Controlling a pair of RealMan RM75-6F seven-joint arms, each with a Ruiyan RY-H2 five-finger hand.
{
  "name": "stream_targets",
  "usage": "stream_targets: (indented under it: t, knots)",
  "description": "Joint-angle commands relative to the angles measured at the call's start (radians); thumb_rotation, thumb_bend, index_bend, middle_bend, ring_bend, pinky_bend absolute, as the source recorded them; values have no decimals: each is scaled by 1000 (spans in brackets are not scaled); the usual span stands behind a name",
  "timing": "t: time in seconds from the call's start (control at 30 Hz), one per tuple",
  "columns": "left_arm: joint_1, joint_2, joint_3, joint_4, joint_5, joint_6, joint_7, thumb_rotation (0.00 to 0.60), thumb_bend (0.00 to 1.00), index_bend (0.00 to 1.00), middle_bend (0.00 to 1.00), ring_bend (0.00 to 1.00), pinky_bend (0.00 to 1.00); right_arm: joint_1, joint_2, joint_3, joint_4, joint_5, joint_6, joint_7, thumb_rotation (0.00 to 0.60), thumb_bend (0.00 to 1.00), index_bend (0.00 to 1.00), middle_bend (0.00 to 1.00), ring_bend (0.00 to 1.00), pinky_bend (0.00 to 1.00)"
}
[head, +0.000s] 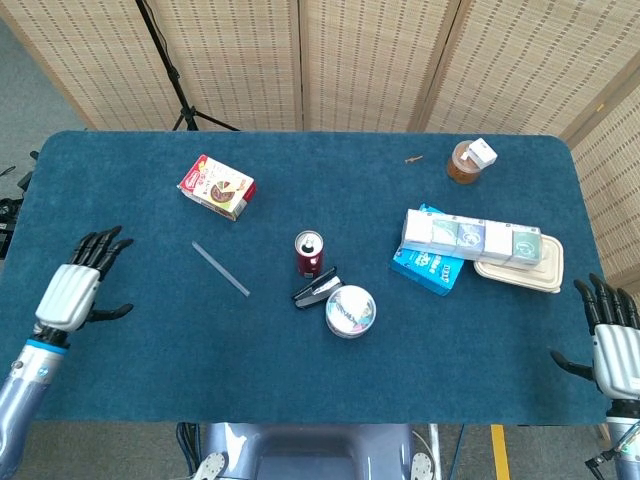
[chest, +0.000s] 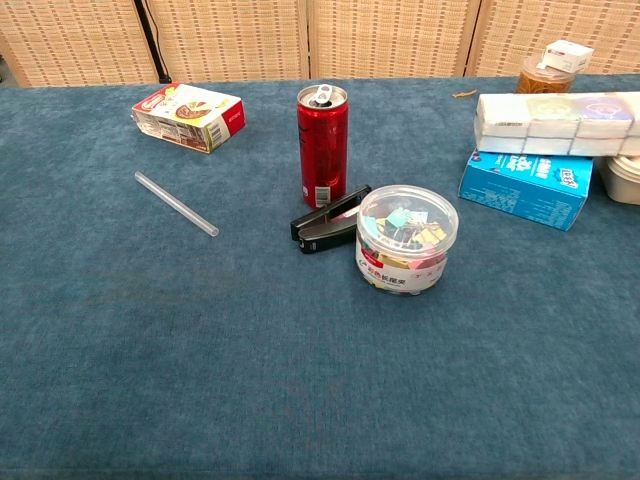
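Left hand (head: 78, 285) empty with fingers spread, hovering over table (head: 150, 360) well left of red can (head: 308, 253), clear tube (head: 220, 268) lying between them nearer the can; right hand (head: 612, 340) empty, fingers spread, far right of can.

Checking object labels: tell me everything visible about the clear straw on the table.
The clear straw is a thin, straight, see-through tube, plastic by its look, lying flat and diagonal on the blue table cover. It lies apart from everything: the snack box sits behind it, the red can to its right. The left hand hovers open to its left, not touching it.
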Motion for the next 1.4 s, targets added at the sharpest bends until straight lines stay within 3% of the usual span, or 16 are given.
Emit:
stream_targets:
  t: [0.03, 0.37, 0.6, 1.4]
  knots:
    - [-151, -93, -18, 86, 62, -165, -49, 600, 220, 314, 0, 0, 0, 6, -4, 3, 4, 10, -15, 2, 600, 0, 0, 0, 0, 0]
    - [-289, -278, -42, 228, 38, -296, -45, 600, 294, 398, 0, 0, 0, 19, -7, 15, 23, 61, -64, 10, 600, 0, 0, 0, 0, 0]
    - [-326, -348, -45, 289, 1, -349, -10, 600, 334, 458, 0, 0, 0, 21, -4, 15, 23, 74, -81, 16, 600, 0, 0, 0, 0, 0]
    - [-351, -441, 1, 405, -29, -379, -8, 600, 357, 487, 0, 0, 0, 23, 5, 16, 17, 88, -99, 25, 600, 0, 0, 0, 0, 0]
